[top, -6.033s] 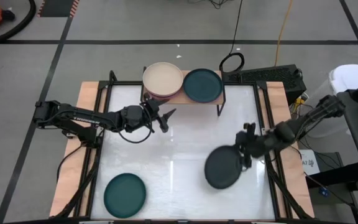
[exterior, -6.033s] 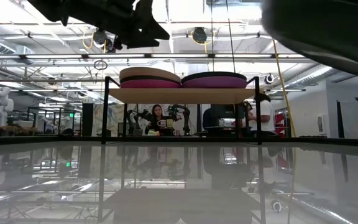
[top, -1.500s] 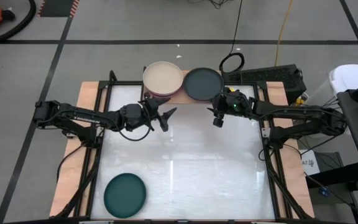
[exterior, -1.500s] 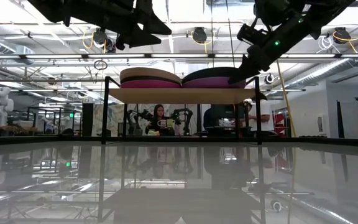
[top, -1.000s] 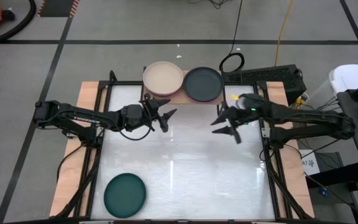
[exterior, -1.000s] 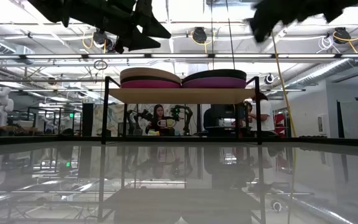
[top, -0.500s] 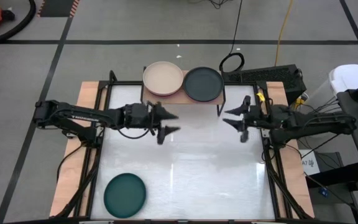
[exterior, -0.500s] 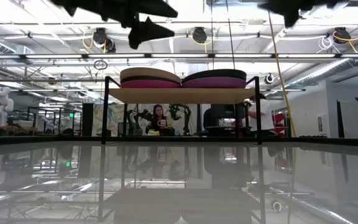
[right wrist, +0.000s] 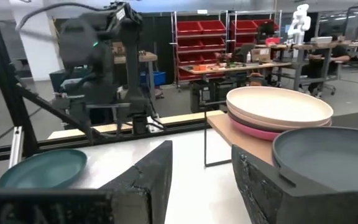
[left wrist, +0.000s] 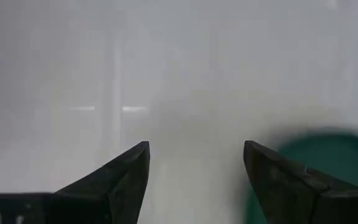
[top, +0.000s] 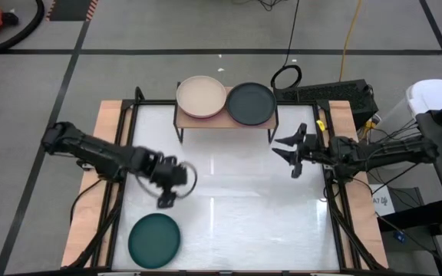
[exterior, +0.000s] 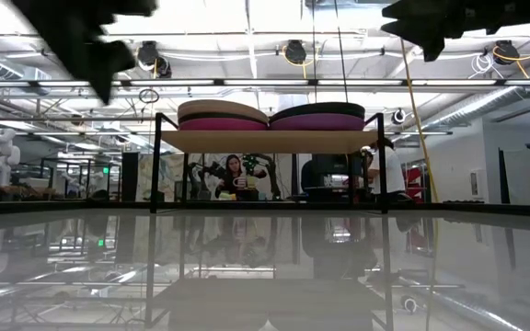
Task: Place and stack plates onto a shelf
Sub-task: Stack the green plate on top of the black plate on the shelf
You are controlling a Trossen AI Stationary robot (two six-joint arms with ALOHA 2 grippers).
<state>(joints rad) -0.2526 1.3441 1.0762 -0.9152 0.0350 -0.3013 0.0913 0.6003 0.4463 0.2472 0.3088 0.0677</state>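
The light-wood shelf (top: 225,116) stands at the table's far edge. On it are a beige plate (top: 202,96) atop a pink stack and a charcoal plate (top: 250,103) atop a purple one (exterior: 325,120). A dark teal plate (top: 154,239) lies flat on the table near its front left corner. My left gripper (top: 165,201) is open and empty, pointing down just beyond the far right of that plate, whose rim shows in the left wrist view (left wrist: 328,158). My right gripper (top: 285,153) is open and empty, level, to the near right of the shelf.
The black frame rails (top: 121,176) run along the table's left and right sides. The shelf's thin black legs (exterior: 157,165) stand on the tabletop. The white tabletop (top: 229,222) lies bare between the teal plate and my right arm. People sit at benches in the room behind (exterior: 236,175).
My left gripper has swung away from the shelf's front toward the table's near left, tipping down over the teal plate's far side, still open. My right gripper has moved a little toward the table's far edge and has opened. The charcoal plate has moved from my right gripper to the shelf; the other plates have not moved.
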